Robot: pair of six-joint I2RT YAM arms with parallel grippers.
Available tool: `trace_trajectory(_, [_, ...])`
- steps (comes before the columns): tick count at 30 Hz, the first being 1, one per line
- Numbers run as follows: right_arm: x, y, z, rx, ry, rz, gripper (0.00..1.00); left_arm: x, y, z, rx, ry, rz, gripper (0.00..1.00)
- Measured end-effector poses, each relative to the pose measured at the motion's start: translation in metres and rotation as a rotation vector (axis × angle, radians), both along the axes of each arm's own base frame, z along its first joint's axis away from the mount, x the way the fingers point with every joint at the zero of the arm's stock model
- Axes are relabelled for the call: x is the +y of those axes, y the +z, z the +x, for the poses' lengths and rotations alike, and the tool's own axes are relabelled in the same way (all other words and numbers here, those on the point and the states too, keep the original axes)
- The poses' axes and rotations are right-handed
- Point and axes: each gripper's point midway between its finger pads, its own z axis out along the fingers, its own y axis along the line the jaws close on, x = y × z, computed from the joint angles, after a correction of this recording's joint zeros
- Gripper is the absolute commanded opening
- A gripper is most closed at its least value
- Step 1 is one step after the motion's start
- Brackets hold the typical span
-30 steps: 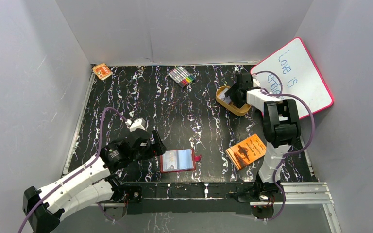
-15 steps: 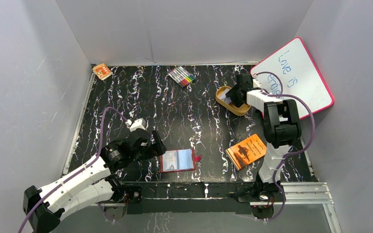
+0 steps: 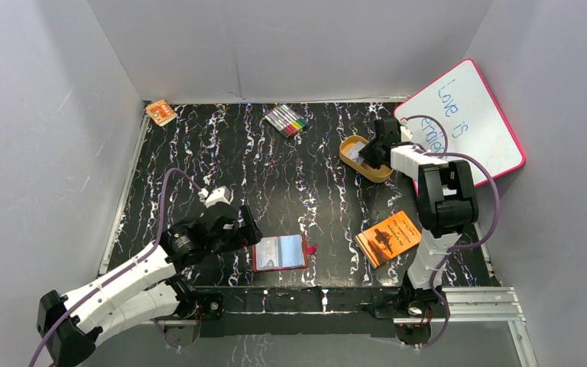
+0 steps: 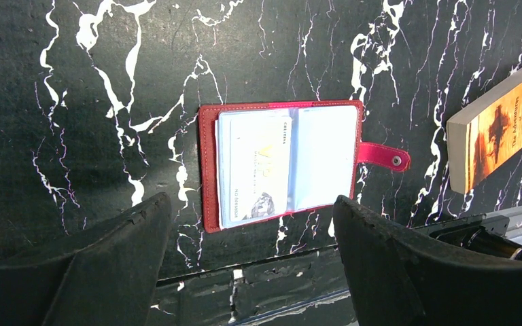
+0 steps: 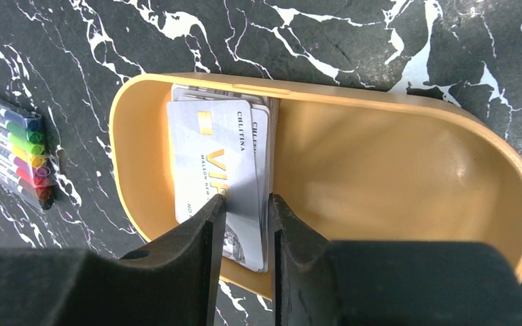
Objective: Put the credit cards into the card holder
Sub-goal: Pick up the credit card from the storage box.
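Dark-red leather-look folding card holder lies open and flat near the table's front edge, its snap tab with a silver stud sticking out toward the right arm's side. A whitish, light-blue credit card printed "VIP" sits in its left-hand clear pocket. The left gripper hovers just beside and above the holder with its fingers spread wide, touching nothing. Near the holder, toward the right arm's base, a thick orange booklet with a dark silhouette picture rests at an angle on the black, white-veined marble-look table. Farther back on the right, an orange oval tray holds a small stack of silvery-white credit cards pushed to one end; the top one shows a gold chip and "VIP" lettering. The right gripper is down in the tray with its fingers only narrowly parted over the top card's edge; whether they actually pinch it cannot be told. At the back lie a pack of coloured marker pens, a pink-framed whiteboard with handwriting and, in the far left corner, a small orange square item.
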Motion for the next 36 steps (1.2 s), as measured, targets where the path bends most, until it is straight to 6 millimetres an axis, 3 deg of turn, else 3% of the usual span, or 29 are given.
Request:
trace_trajectory(5, [0.001,0.005,0.002,-0.017,0.004,0.009,0.24,-0.001,-0.002,0.0,0.006,-0.001,0.004,0.85])
trace_trajectory(17, [0.002,0.007,0.004,-0.04,0.006,0.018,0.14,-0.002,-0.005,0.001,0.014,-0.003,0.012,0.85])
trace_trajectory(20, [0.0,0.008,0.002,-0.055,0.002,0.026,0.18,-0.003,-0.004,0.001,0.012,-0.004,0.008,0.85])
trace_trajectory(28, [-0.005,-0.001,-0.011,-0.041,0.001,0.04,0.4,-0.004,-0.004,0.002,0.009,-0.004,0.004,0.85])
trace_trajectory(36, [-0.004,-0.002,-0.013,-0.032,0.018,0.049,0.45,-0.004,-0.003,0.002,0.008,-0.005,0.002,0.85])
